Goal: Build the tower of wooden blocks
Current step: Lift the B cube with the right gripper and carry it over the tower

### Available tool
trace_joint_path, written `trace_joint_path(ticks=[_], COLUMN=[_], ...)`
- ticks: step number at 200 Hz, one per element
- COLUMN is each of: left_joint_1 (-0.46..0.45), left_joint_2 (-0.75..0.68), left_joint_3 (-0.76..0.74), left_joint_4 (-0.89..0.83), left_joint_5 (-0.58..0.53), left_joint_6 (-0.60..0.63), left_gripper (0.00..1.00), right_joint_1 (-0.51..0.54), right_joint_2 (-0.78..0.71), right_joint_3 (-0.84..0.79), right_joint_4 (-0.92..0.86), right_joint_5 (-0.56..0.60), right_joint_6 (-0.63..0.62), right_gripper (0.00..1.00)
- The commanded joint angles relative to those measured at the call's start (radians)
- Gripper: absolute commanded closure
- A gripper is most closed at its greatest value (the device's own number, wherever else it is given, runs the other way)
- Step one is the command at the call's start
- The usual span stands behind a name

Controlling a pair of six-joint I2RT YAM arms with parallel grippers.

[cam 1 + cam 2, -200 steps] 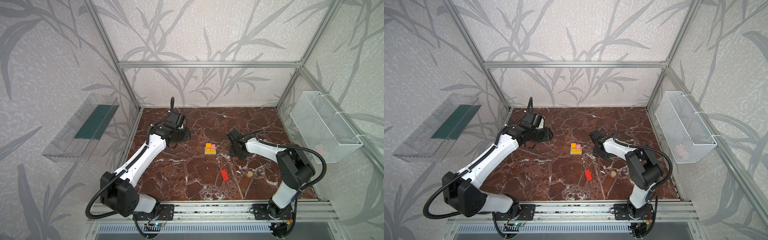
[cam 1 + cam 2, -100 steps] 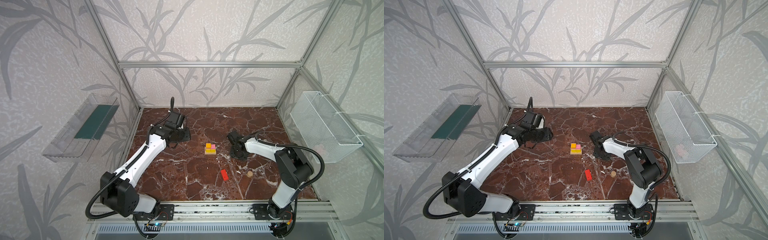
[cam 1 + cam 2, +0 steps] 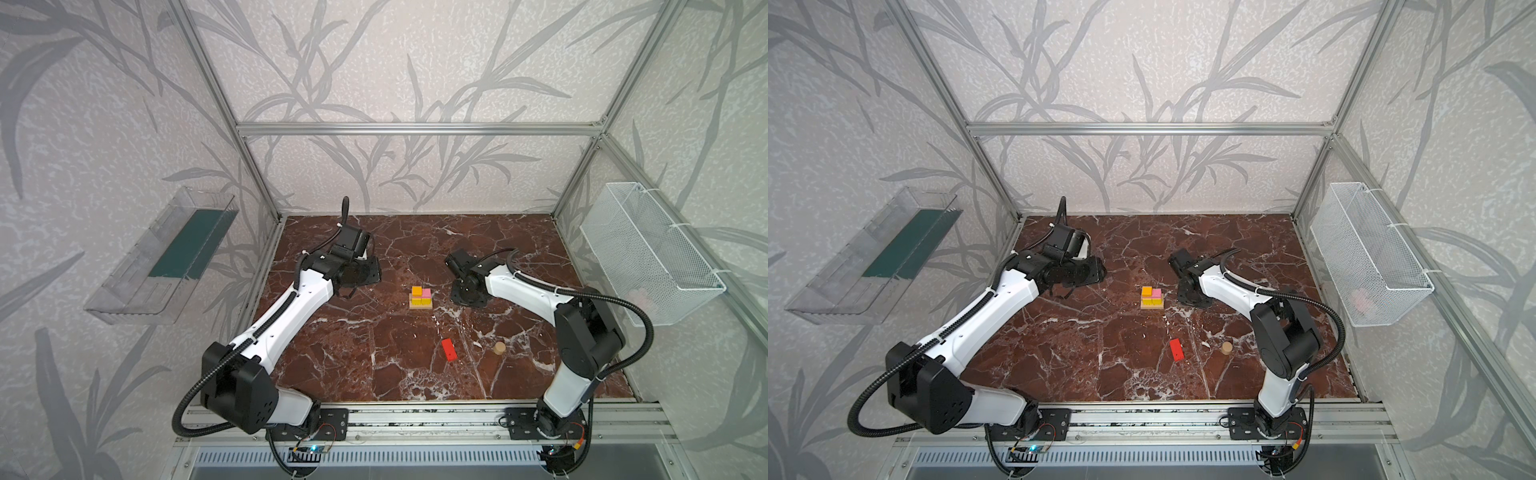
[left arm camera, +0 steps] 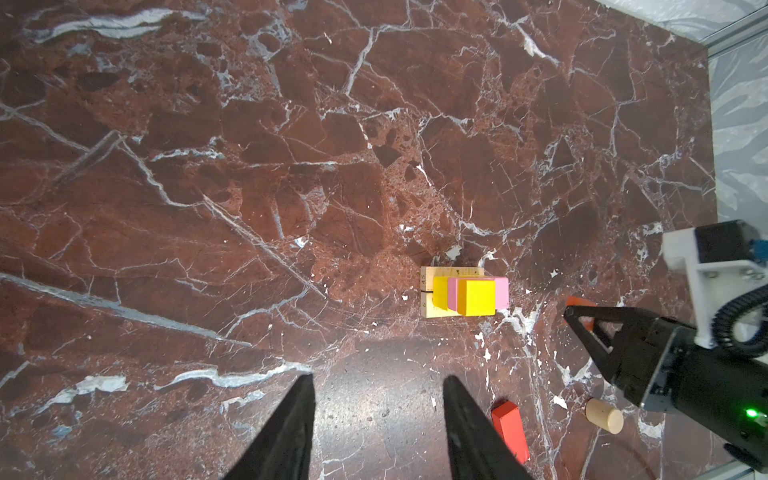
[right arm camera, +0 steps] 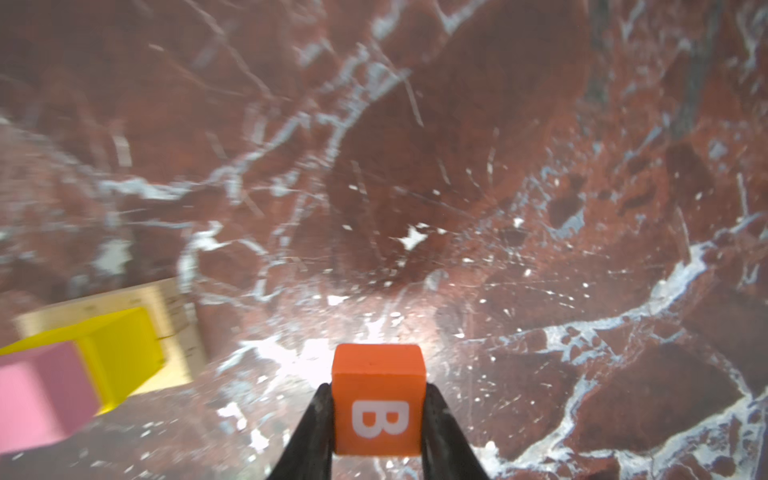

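The right claw (image 5: 378, 392) is clamped on an orange-red cube (image 5: 377, 409) that shows a white "B" on the face toward the wrist camera, with one black finger pressed against each side. In both top views this claw points down at the marbled bench (image 3: 365, 374) just to the right of the tower (image 3: 420, 298), clear of it (whether the cube touches the bench cannot be told). The tower stands near the middle of the bench. It has tan planks (image 4: 427, 309) at the base, a yellow layer (image 4: 439, 293) on them, and on top an orange-yellow cube (image 3: 417, 290) beside a pink brick (image 3: 426, 292). The left claw (image 4: 378, 380) has its fingers apart with nothing between them, and in both top views it sits well to the left of the tower, toward the back. Nearer the front edge a red brick (image 3: 449, 348) lies flat on the bench. A tan cylinder (image 3: 499, 348) stands on its end near it to the right, not touching it.
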Motion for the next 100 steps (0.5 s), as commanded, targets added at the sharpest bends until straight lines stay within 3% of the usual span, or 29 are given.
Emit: trace_joint_path(ticks=[1, 100], left_joint_1=[0.008, 0.007], left_joint_2=[-0.009, -0.02], left_joint_3=[-0.018, -0.069], left_joint_4=[0.029, 0.07], left_joint_5=[0.052, 0.103], left_joint_6=[0.003, -0.011], left_gripper=[0.52, 0.54], right_joint_1=[0.026, 0.111], right_joint_2=[-0.014, 0.103], right_joint_3=[0.056, 0.244], right_joint_4=[-0.061, -0.073], right_joint_5=[-0.003, -0.048], right_joint_6=[-0.029, -0.057], right_gripper=[0.72, 0.72])
